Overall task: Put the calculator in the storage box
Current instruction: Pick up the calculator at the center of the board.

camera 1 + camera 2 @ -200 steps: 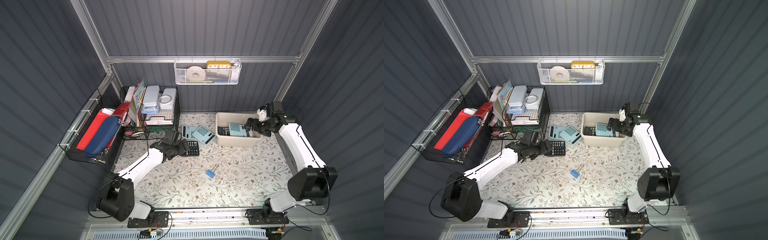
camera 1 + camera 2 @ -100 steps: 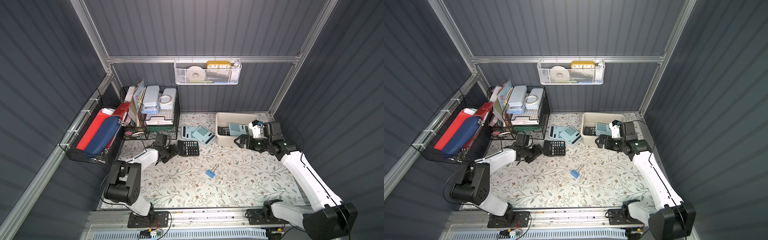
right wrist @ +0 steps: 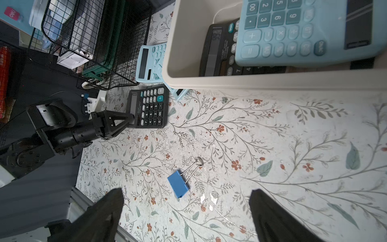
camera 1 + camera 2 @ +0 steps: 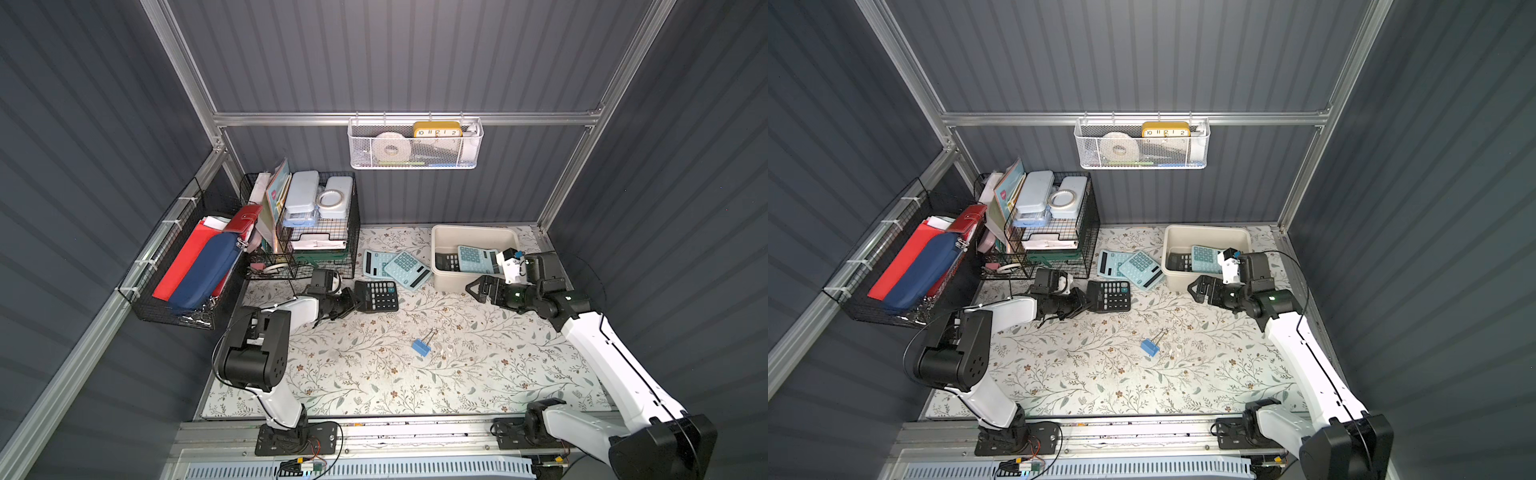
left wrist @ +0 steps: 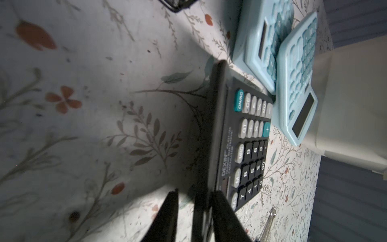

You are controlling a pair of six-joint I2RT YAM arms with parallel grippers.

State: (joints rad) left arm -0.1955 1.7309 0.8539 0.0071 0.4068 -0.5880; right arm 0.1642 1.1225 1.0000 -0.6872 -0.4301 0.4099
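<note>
left gripper (image 4: 354, 300): narrows from wide around display-end edge of black calculator (image 4: 378, 295), firm clamp unconfirmed | black calculator: lies flat on mat (image 4: 457, 353), outside storage box (image 4: 453, 284) | right gripper (image 4: 472, 290): gapes wide, empty, backed away from box | meaning: pickup starting, lift and carry pending

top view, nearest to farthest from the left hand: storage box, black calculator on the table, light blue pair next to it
1. black calculator, at the left hand
2. light blue pair, just beyond it
3. storage box, back right, farthest
</note>
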